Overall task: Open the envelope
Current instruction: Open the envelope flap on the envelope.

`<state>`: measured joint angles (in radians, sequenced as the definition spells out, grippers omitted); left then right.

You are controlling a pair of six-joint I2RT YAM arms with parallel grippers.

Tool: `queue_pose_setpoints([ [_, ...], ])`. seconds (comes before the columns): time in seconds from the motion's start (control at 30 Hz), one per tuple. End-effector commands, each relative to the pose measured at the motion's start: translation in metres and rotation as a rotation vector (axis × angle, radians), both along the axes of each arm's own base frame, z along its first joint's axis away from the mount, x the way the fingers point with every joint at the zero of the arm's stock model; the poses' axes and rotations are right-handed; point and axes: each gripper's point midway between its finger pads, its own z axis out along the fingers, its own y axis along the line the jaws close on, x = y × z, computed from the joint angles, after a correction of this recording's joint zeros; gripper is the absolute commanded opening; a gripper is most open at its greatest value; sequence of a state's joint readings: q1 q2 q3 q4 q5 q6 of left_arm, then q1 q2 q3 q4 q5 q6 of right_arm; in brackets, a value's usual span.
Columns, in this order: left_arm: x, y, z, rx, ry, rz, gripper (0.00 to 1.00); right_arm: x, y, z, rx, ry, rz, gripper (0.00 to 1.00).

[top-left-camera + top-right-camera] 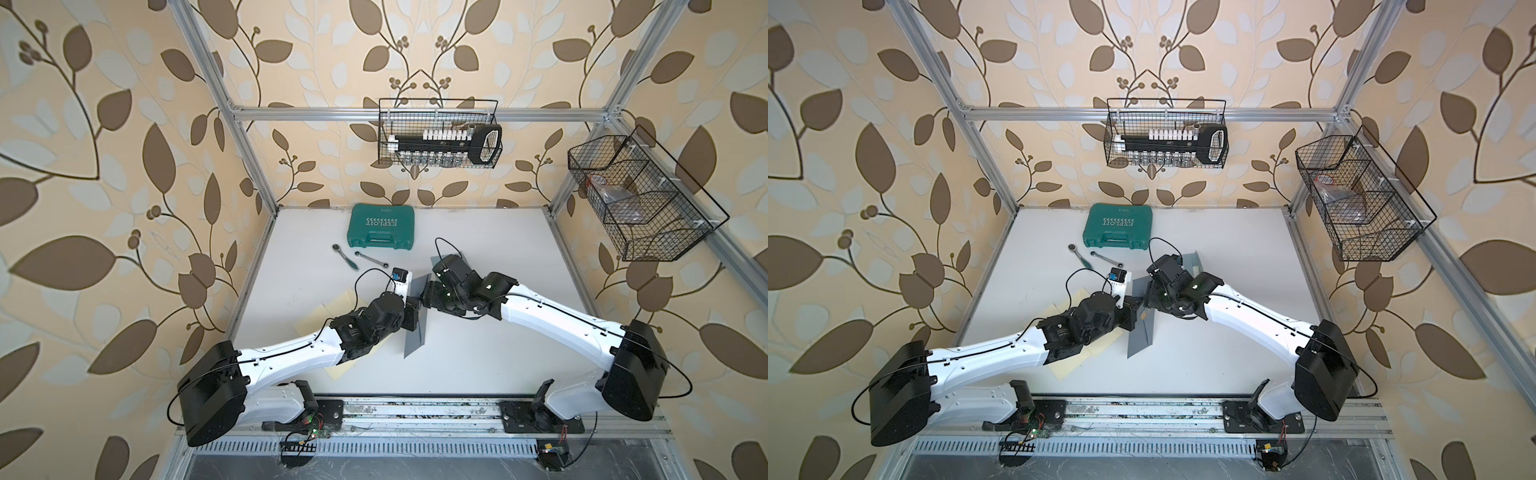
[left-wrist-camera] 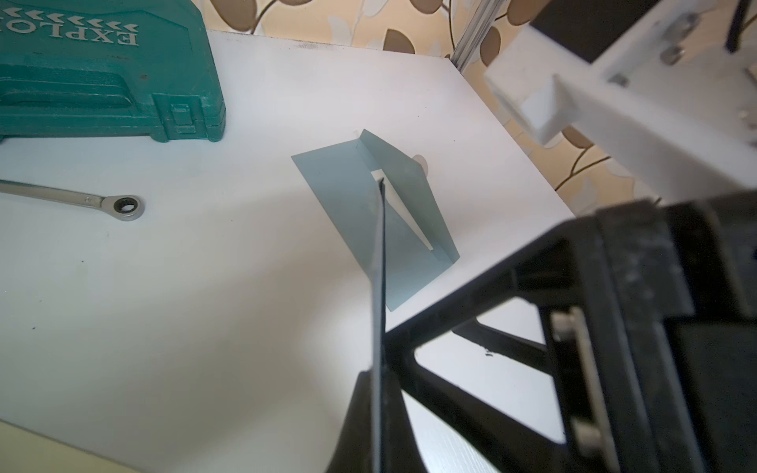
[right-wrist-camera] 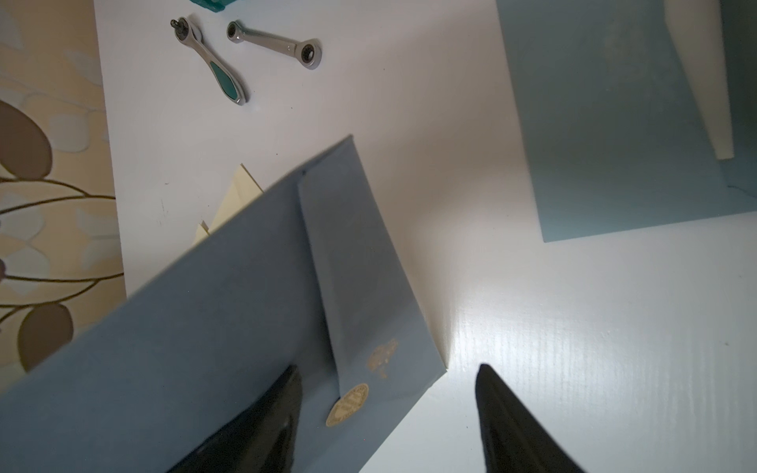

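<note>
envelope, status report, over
Left end effector shut on grey envelope. Right end effector open, straddling its flap at the sticker. Second envelope lies apart, flap up, not in the way.

The wrench [image 1: 372, 258] lies before the toolcase [image 1: 382, 227]; envelope [image 1: 415, 340], seemingly on edge, nearer

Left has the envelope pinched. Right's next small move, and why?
Probably close the right gripper on the flap. Its jaws stand open with the flap's corner between them, and the left gripper is shut on the envelope. Whether the gold sticker at the flap's edge holds is unclear.
</note>
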<state>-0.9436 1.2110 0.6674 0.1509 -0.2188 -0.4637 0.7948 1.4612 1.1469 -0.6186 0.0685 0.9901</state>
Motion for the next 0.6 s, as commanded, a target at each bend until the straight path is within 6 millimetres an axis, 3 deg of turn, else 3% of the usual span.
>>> queue_pose_setpoints([
  [0.0, -0.0014, -0.0034, 0.0077, -0.027, -0.013, -0.004, 0.00, 0.0002, -0.0001, -0.0013, -0.019, -0.002, 0.002, 0.67],
  [0.57, -0.0016, -0.0054, 0.0099, -0.029, -0.016, -0.014, 0.00, 0.0000, -0.0025, -0.0042, -0.012, 0.000, -0.015, 0.67],
])
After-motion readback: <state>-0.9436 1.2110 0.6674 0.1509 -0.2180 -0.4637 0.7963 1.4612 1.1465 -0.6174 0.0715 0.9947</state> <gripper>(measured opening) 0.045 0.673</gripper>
